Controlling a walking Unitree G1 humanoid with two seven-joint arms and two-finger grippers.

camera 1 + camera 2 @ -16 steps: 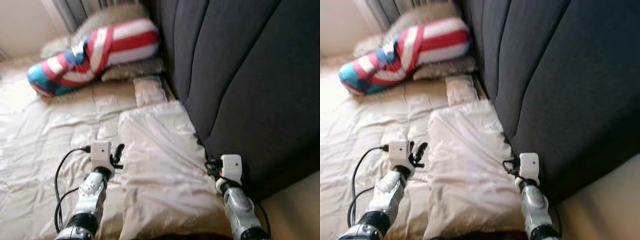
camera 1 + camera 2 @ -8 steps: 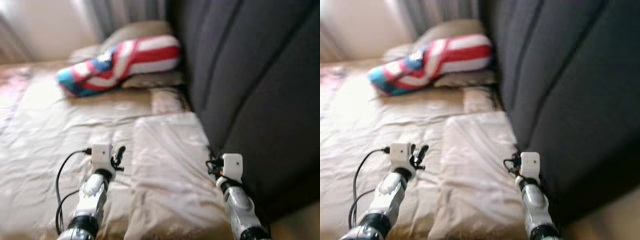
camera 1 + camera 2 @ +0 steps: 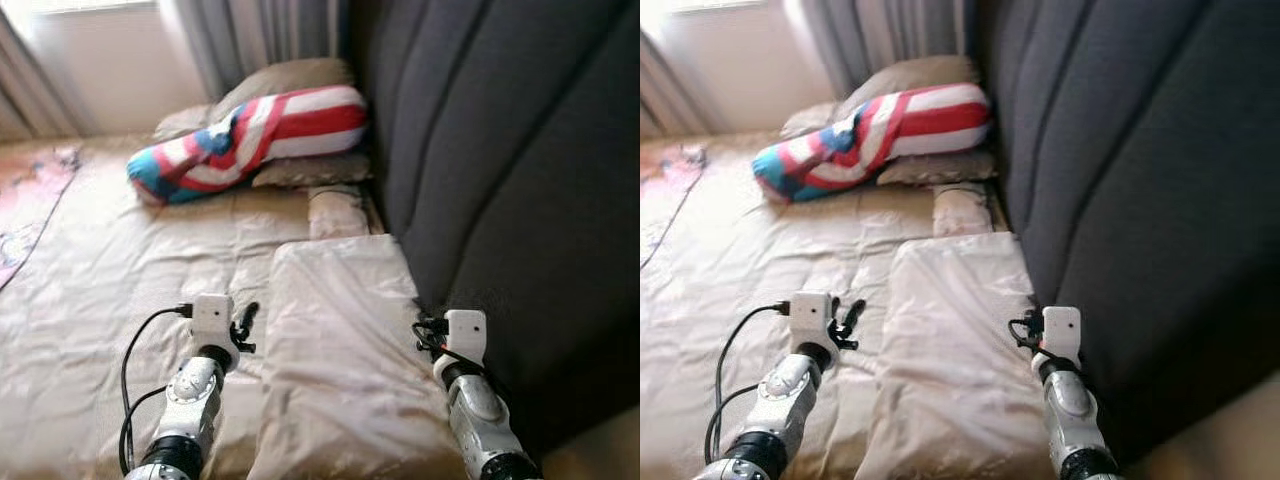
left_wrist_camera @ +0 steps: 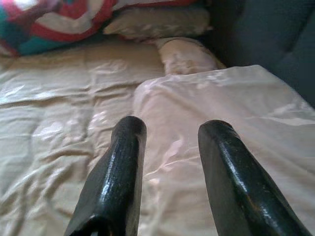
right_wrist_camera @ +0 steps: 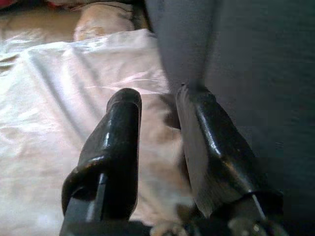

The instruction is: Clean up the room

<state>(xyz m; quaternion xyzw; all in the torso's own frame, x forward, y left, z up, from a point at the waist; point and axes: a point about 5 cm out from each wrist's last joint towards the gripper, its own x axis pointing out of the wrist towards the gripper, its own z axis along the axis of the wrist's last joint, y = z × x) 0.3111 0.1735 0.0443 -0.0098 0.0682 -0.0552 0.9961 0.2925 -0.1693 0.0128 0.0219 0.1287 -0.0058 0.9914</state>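
Left eye view shows a cream satin pillow (image 3: 345, 360) lying flat on a beige quilted bedspread (image 3: 120, 260), its right edge touching a dark grey padded headboard (image 3: 500, 170). At 9 o'clock of the pillow the left gripper (image 4: 170, 130) hovers with fingers apart, and at 3 o'clock the right gripper (image 5: 157, 101) sits against the headboard, fingers apart and empty. At 11 o'clock, well apart, a red, white and blue striped bolster cushion (image 3: 250, 135) rests on tan pillows (image 3: 285, 80) below grey curtains (image 3: 260, 35).
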